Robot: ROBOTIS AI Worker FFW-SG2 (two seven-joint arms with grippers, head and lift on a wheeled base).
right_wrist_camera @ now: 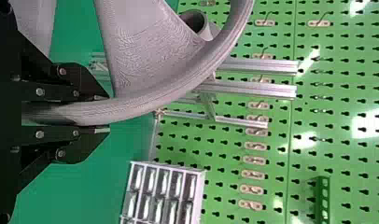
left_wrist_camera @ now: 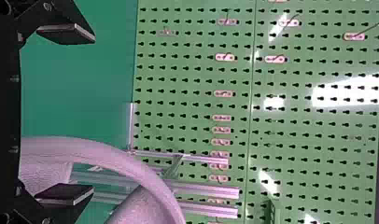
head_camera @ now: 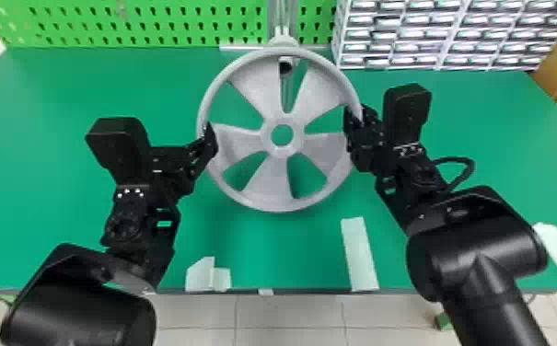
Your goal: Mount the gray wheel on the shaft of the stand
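Currently: gray wheel over the counter, off the shaft.
Near to far: white strip flat by the counter's front edge; then right gripper pinching the wheel's rim, left gripper spread at the opposite side, rim between its fingers; stand behind, shaft end visible through a spoke gap above the hub hole; green pegboard and drawer cabinet at back.

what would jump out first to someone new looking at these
The big gray wheel catches the eye first, over the middle of the green table, its rim clamped in the right gripper and the open left gripper around its other side. Next come the bright green pegboard at the back and the rack of small drawers at back right.
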